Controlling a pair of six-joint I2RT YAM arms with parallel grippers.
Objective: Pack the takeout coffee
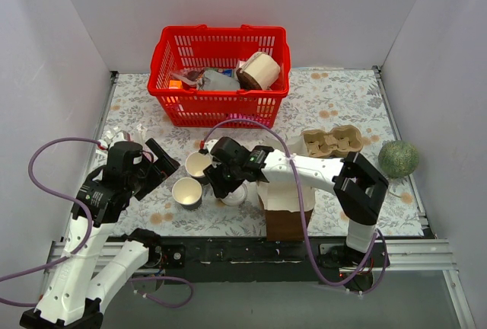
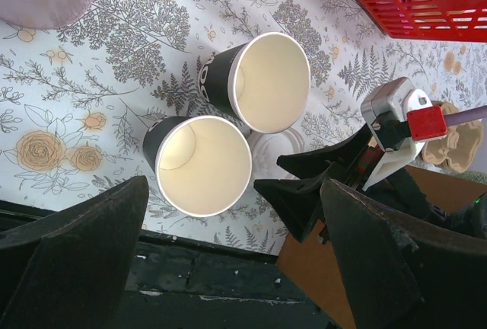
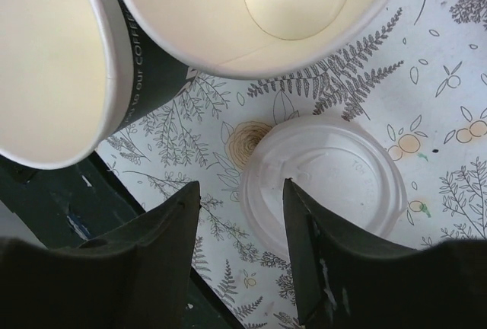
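Floral desk (image 1: 342, 93), plain grey walls round it. No cup wears a lid yet, so nothing's ready to pack. Two open dark cups stand close together by the desk's near edge, left of middle: near cup (image 1: 186, 190) and far cup (image 1: 198, 164). A loose white lid (image 3: 323, 180) lies flat just beside them, on the side toward the right edge.

My right tool (image 3: 240, 192) hangs over that lid, fingers apart, holding nothing; can't tell if it touches. Left tool (image 1: 161, 163) is spread wide too, empty, beside the cups.

I judge step = pick up the lid. Next move needs: drop lower, pinch the rim w/o skidding it, then seat it square on a cup.

Paper bag (image 1: 288, 222) sits at the near edge, cup carrier (image 1: 332, 141) toward the right edge, red basket (image 1: 221, 112) at the far edge.
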